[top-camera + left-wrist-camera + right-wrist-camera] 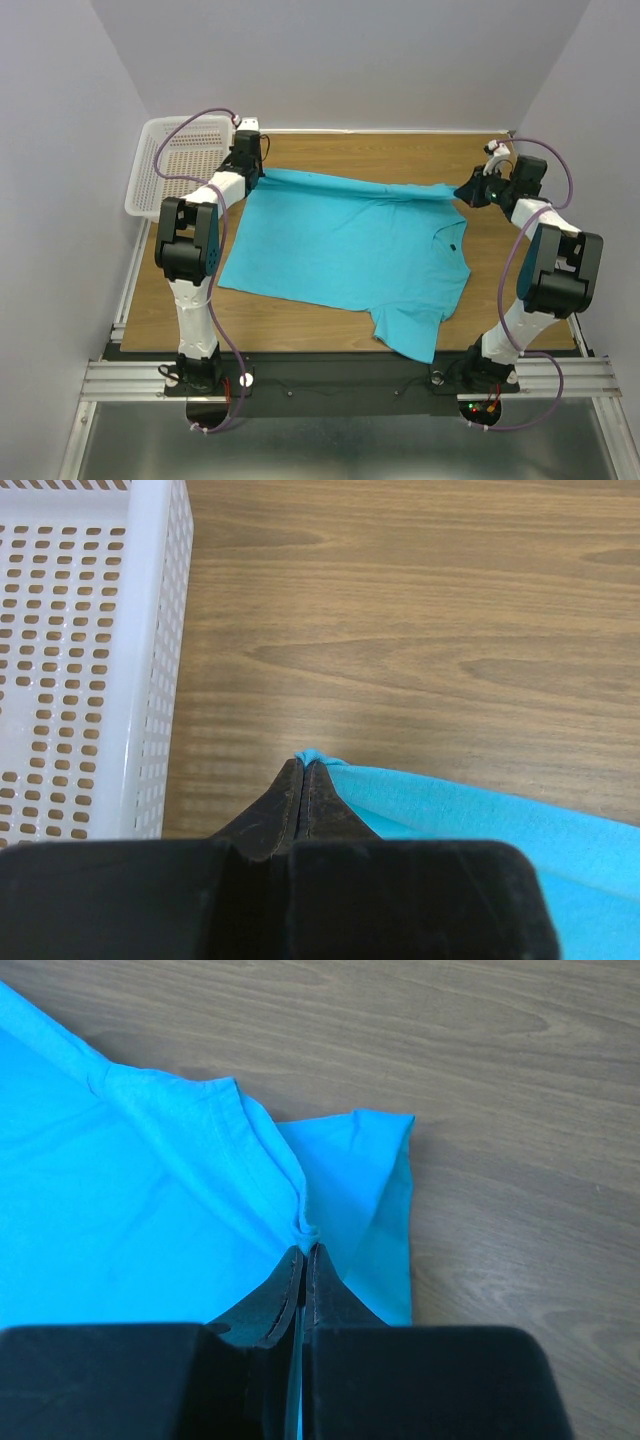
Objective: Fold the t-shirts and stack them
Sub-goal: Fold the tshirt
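1. Just beside the basket (pixel 160 170), on the wooden table (pixel 400 150), lies the one t-shirt (pixel 340 250) in view. It is spread mostly flat, and its far edge is drawn into a line leading away from the basket.
2. The left gripper (pixel 303 767) is at the shirt corner nearest the basket, its jaws pressed together on a small nip of cloth. The right gripper (pixel 306 1250) is at the other end of that edge, well away from the basket, and is likewise clamped on a bunched bit of fabric.
3. The shirt looks thin, soft and light, with no stiffness of its own. It will likely sag between two holds, and it may drag into wrinkles on the wood. It is not fragile.
4. The best places to hold are probably the hems and corners, one at each end of an edge, so the edge pulls straight. The stitched hem is thicker and should give a surer bite. A nip as small as the left one could slip out under a hard pull.
5. How much cloth sits between the jaws is hidden by the fingers themselves.
6. Layers overlap at the right gripper, so I cannot tell whether it holds a sleeve, a shoulder or a fold.
7. The left arm covers the corner of the basket nearest the shirt in the top view.
8. I cannot tell whether the sleeve tip farthest from the basket lies on the wood or hangs past it.
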